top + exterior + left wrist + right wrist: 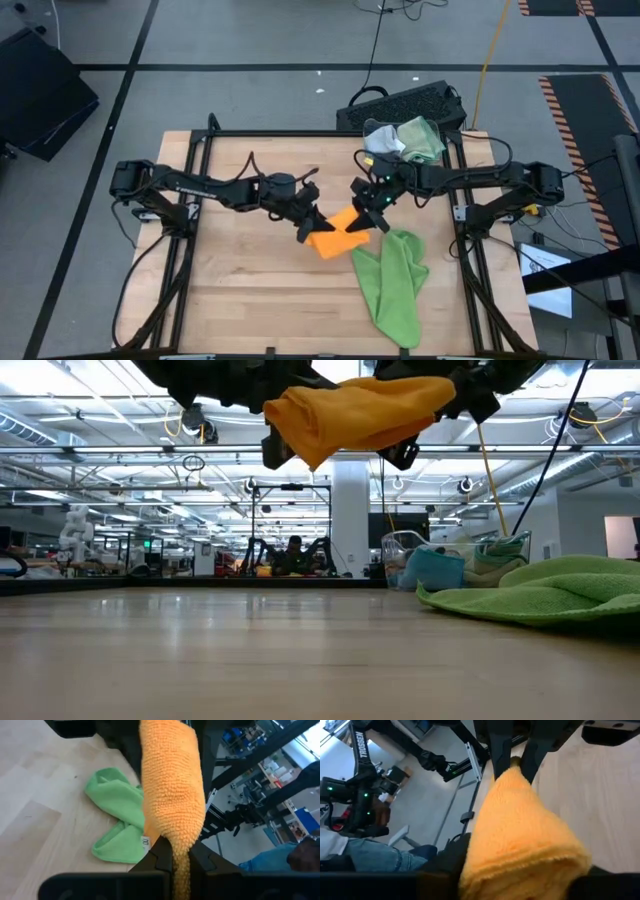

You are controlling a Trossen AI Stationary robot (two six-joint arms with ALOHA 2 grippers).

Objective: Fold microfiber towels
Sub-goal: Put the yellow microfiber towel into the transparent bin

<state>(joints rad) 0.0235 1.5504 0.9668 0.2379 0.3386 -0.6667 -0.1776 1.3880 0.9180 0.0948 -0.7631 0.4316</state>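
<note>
Nearest you, beside the lime green towel (395, 280) on the tabletop (240, 290), your orange towel (335, 238) hangs lifted. Left gripper (308, 228) jaws pinch one end; right gripper (372, 212) jaws are closing on the other, its fingertips buried in cloth. Beyond, more towels (405, 140) sit bunched in a bin, partly hidden.

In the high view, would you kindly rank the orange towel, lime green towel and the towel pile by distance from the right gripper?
1. orange towel, at the right gripper.
2. lime green towel, lying toward the table's near-right.
3. towel pile, at the far-right corner.
</note>
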